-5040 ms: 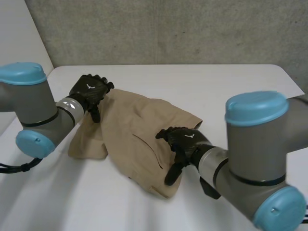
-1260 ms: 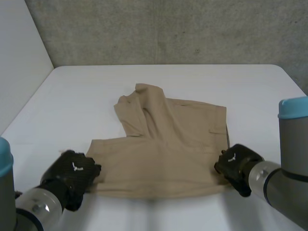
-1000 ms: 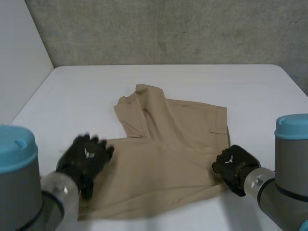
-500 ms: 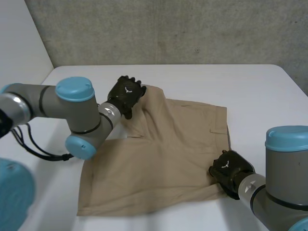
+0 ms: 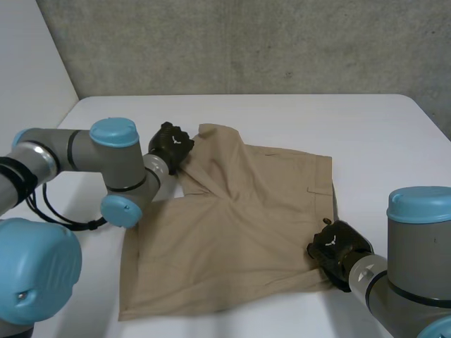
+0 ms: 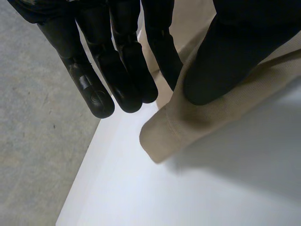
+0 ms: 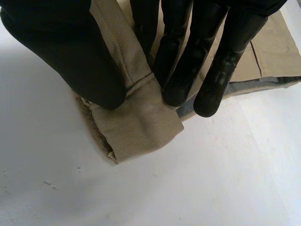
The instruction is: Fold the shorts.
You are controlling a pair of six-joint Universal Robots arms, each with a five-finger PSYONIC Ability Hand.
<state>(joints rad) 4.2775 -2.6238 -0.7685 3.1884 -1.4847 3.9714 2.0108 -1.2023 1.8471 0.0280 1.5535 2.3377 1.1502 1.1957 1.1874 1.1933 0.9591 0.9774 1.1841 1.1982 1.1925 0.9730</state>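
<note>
We find the left hand point(image 5: 171, 143), upper left, and right hand point(image 5: 337, 248), lower right, pinching the shorts point(image 5: 239, 225); lift evenly.

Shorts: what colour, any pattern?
The shorts are plain tan, no pattern. Clearest in the head view.

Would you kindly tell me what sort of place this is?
Probably a robotics lab: a white table, a concrete wall, and the robot's left hand and right hand on tan shorts.

Corner of tan shorts point(image 6: 188, 127) pinched by left hand point(image 6: 117, 61), thumb against straight fingers; white table point(image 6: 211, 188) beneath
</note>
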